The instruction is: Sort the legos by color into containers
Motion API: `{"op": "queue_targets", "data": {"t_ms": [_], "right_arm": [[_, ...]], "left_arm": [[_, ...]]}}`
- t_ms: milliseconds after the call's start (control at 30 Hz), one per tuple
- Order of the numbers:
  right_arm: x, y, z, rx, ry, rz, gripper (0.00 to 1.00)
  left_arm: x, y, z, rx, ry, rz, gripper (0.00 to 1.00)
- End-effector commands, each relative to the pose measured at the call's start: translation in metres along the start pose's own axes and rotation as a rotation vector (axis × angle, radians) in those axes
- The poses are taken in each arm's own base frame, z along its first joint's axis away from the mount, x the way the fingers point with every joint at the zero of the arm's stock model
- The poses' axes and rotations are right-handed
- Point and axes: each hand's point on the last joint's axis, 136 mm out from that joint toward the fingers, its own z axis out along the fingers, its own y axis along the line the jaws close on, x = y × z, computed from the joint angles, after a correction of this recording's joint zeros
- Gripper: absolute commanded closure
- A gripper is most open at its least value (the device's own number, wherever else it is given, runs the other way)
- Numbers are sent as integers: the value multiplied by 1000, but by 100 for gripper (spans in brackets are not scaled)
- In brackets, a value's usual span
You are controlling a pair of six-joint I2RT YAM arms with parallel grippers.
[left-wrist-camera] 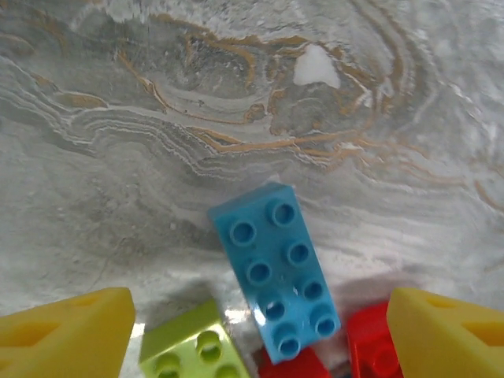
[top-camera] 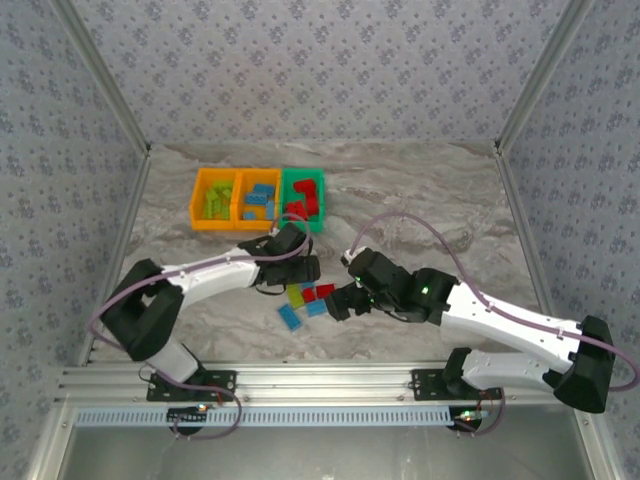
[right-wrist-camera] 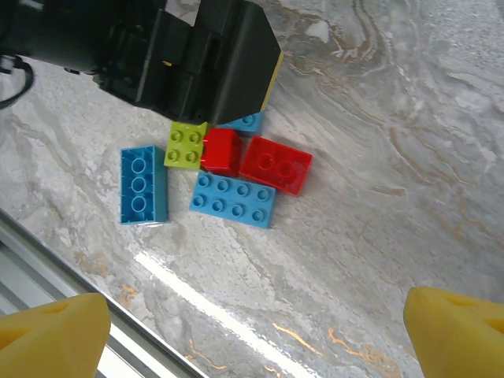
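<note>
Sorting mostly done. Containers (top-camera: 236, 200) upper left in top view already hold lime, blue and red legos (top-camera: 256, 200), colors separate. Left for you: six loose bricks (right-wrist-camera: 233, 201) clustered mid-surface (top-camera: 420, 200). Your left gripper (left-wrist-camera: 260, 331): jaws apart, straddling blue brick (left-wrist-camera: 276, 272). Your right gripper (right-wrist-camera: 256, 331): jaws wide apart, empty.
</note>
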Motion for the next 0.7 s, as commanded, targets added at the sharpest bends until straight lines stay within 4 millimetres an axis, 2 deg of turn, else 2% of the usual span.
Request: {"op": "queue_targets", "data": {"t_ms": [0, 200, 367, 467, 600, 667], "right_arm": [[2, -11, -4, 60, -4, 21, 1], [1, -11, -2, 63, 5, 6, 1], [5, -13, -2, 71, 14, 6, 1], [5, -15, -1, 82, 12, 19, 1], [5, -9, 3, 60, 12, 22, 1], [3, -3, 6, 38, 8, 28, 1]], "left_arm": [[-9, -15, 6, 19, -11, -43, 22], [3, -12, 26, -16, 44, -47, 26], [13, 13, 34, -158, 71, -47, 45], [14, 17, 37, -175, 70, -51, 54], [7, 16, 31, -178, 35, -42, 66], [-3, 18, 22, -198, -1, -35, 72]]}}
